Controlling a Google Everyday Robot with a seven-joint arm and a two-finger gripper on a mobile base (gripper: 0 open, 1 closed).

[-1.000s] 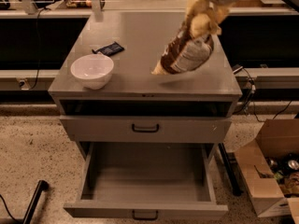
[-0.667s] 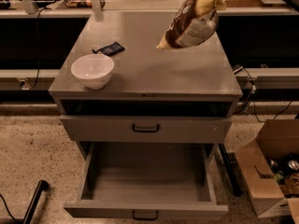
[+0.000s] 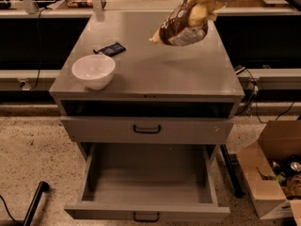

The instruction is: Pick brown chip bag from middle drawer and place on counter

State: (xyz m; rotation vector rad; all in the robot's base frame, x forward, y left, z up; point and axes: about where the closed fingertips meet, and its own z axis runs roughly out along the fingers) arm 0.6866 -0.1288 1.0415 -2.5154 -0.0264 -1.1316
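Observation:
My gripper (image 3: 199, 9) comes in from the top edge and is opening around the brown chip bag (image 3: 175, 30). It holds the bag tilted in the air above the back right part of the counter (image 3: 160, 74). The bag hangs clear of the surface and casts a faint shadow on it. The middle drawer (image 3: 148, 180) is pulled wide open at the bottom of the cabinet, and its grey floor is bare.
A white bowl (image 3: 93, 70) stands on the counter's front left, with a small dark-blue packet (image 3: 109, 48) behind it. A closed drawer front (image 3: 146, 129) sits above the open drawer. An open cardboard box (image 3: 270, 173) stands on the floor at the right, and a black bar (image 3: 35, 204) lies at the lower left.
The gripper has lifted the chip bag higher above the counter and carried it slightly left and towards the back. Nothing else has moved.

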